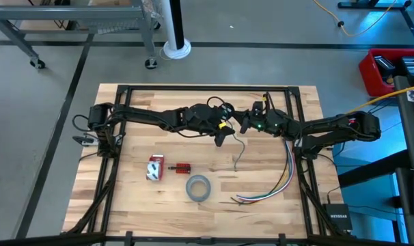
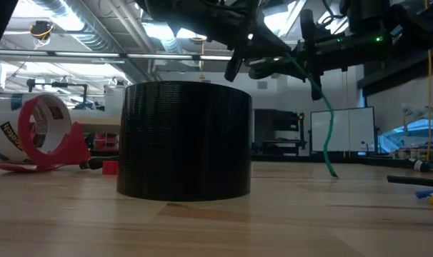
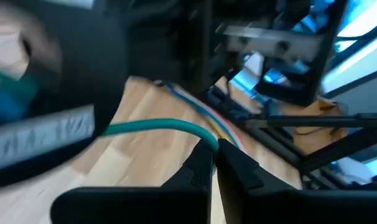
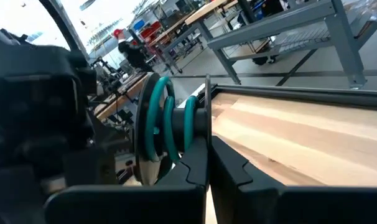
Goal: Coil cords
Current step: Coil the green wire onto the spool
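Your left pincer (image 1: 221, 137) and right pincer (image 1: 246, 124) meet above mid-bench (image 1: 132, 198), only the left clamped on the cord (image 1: 239, 152). The right pinches the rim of a small dark disc beside the wound turns; the left nips the run beside it, the tail dangling to the wood.

Risks: pull apart and the turns may slip off the disc; the loose tail may drag toward the multicoloured wires (image 1: 279, 184) and snag.

Count: one cord, one wire bunch, one grey tape roll (image 1: 198, 187), one red tape dispenser (image 1: 154, 167), one small red piece (image 1: 182, 167).

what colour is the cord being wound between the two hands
Teal green; the thin flexible cord shows best in the right wrist view, looped around a dark spool.
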You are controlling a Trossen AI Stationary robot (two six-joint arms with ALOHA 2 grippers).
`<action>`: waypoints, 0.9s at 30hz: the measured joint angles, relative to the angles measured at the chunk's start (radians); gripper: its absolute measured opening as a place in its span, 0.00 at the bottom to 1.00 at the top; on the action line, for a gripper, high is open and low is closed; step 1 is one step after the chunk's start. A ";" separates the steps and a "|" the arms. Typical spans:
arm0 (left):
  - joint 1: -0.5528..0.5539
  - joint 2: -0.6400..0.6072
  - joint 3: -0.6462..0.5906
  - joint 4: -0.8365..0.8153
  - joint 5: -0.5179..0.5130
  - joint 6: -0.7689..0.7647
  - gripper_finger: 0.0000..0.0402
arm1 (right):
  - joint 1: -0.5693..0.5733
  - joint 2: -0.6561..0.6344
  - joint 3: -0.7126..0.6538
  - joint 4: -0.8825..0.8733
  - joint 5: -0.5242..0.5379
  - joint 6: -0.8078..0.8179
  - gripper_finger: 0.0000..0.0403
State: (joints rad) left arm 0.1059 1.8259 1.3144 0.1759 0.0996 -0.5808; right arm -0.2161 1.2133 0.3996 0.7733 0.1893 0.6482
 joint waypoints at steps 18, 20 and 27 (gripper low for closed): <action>0.025 0.000 0.000 0.000 0.060 0.001 0.00 | 0.001 0.079 0.000 -0.019 -0.103 -0.003 0.01; 0.030 -0.001 0.000 -0.001 0.075 0.001 0.00 | 0.001 0.079 0.000 -0.023 -0.103 -0.007 0.01; 0.058 -0.024 0.000 -0.013 0.133 0.016 0.00 | 0.001 0.079 0.000 -0.068 -0.106 -0.020 0.01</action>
State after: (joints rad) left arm 0.1639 1.8022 1.3144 0.1630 0.2326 -0.5644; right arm -0.2153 1.2919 0.3996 0.7056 0.0837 0.6282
